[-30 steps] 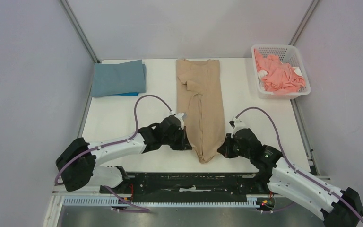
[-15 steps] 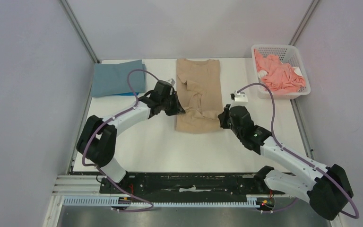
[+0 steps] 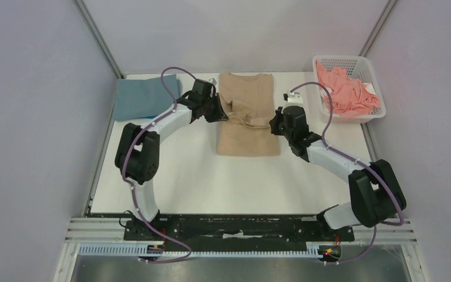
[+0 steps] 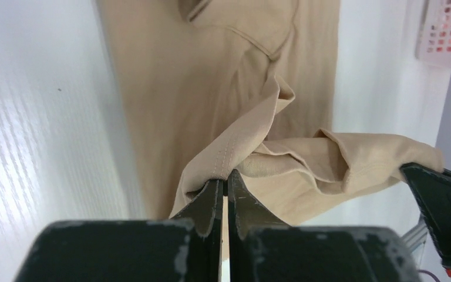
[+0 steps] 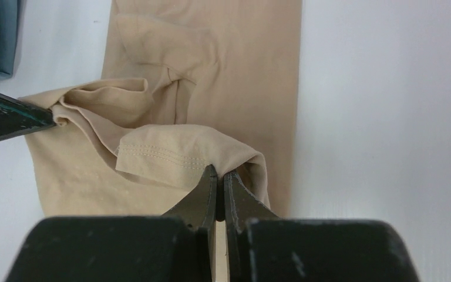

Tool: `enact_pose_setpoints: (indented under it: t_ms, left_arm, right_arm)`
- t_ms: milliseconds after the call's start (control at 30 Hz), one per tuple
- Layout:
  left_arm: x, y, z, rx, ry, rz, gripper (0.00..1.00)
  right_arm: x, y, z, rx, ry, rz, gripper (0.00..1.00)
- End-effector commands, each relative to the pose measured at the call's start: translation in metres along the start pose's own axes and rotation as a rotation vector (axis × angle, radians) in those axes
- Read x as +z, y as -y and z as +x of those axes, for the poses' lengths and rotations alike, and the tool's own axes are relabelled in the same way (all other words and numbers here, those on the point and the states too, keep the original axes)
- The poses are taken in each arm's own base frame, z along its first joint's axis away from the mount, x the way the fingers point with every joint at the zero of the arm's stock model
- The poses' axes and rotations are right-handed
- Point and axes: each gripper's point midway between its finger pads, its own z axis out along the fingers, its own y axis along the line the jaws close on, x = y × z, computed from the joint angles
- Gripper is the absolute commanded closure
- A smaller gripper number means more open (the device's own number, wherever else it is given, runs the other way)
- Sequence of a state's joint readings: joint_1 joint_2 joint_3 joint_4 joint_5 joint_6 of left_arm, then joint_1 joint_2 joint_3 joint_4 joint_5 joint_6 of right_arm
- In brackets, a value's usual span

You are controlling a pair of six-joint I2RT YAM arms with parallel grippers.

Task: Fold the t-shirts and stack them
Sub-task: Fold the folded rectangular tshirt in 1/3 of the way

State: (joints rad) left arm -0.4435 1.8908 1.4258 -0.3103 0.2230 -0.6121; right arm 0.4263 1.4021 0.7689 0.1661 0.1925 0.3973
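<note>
White bench (image 3: 170, 176) filled the overhead view, closed in by pale panels. At its middle lay the tan t-shirt (image 3: 248, 141), set lengthwise, its near part doubled toward the collar with the hem corners raised off the layer below. The left fingers (image 3: 222, 114) and right fingers (image 3: 273, 126) pinched those corners from either side. Both arms reached far forward and bent inward, probably so that the fold would land square. A folded grey-blue t-shirt (image 3: 144, 97) sat at the far left, and a coral t-shirt (image 3: 346, 91) lay heaped in the white basket (image 3: 355, 117) at the far right.

From the left wrist, the fingers were clamped tight on a stitched hem edge, and the cloth sagged between the two grips.

From the right wrist, the fingers were likewise closed on the opposite hem corner, held just above the flat layer.
</note>
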Motion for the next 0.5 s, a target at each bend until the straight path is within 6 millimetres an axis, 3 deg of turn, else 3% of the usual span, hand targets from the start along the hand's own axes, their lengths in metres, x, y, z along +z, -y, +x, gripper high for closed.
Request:
enact_pose_setpoints:
  t_ms: [0,267,433,467]
  left_arm:
    - [0.011,-0.014,-0.013,0.033,-0.015,-0.019,0.98]
    - [0.036,-0.034,-0.021,0.018,-0.044,-0.059,0.98]
    - [0.045,-0.038,-0.030,0.024,-0.048,-0.046,0.74]
    - [0.043,-0.038,-0.032,0.034,-0.066,-0.044,0.67]
  right_arm:
    - [0.020,-0.018,-0.044,-0.029,0.093,-0.075,0.97]
    - [0.054,0.002,-0.032,-0.014,0.040,-0.012,0.93]
    - [0.072,0.020,-0.034,-0.017,0.041,0.058,0.88]
    - [0.076,0.023,-0.038,-0.027,0.042,0.061,0.79]
